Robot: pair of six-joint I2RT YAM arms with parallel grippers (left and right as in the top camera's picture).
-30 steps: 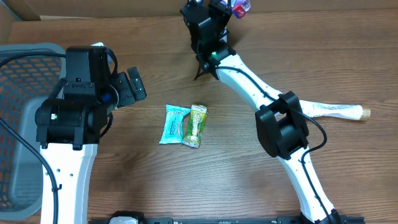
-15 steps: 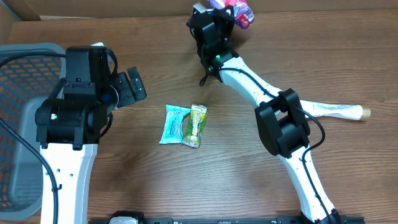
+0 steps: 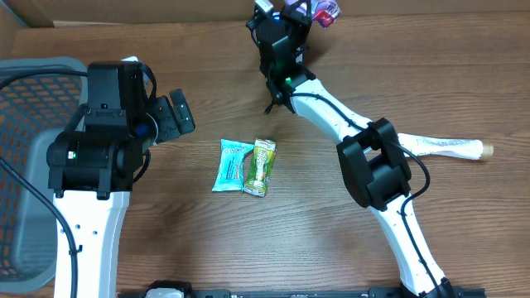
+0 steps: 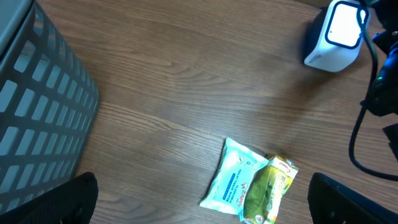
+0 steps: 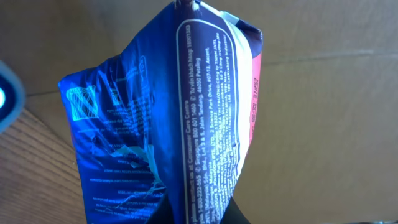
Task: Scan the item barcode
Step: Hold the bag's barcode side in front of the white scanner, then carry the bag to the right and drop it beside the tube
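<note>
My right gripper (image 3: 305, 12) reaches to the table's far edge and is shut on a blue packet (image 3: 325, 10). In the right wrist view that blue packet (image 5: 155, 124) fills the frame with its white-printed back seam facing the camera, pinched at the bottom by the right gripper (image 5: 194, 214). A white scanner (image 4: 336, 34) with a lit window stands on the table just beside the right arm. My left gripper (image 3: 175, 116) hangs open over the table's left side. In its wrist view the left gripper (image 4: 202, 202) is above a teal packet (image 4: 233, 180).
A teal packet (image 3: 230, 164) and a green packet (image 3: 262, 165) lie side by side, touching, mid-table. A grey mesh basket (image 3: 25, 108) stands at the left edge. A long white wrapped item (image 3: 443, 147) lies at the right. A cardboard wall runs along the back.
The right gripper has shifted slightly at the far edge with the blue packet still in it. The left arm and the packets on the table have not moved.
</note>
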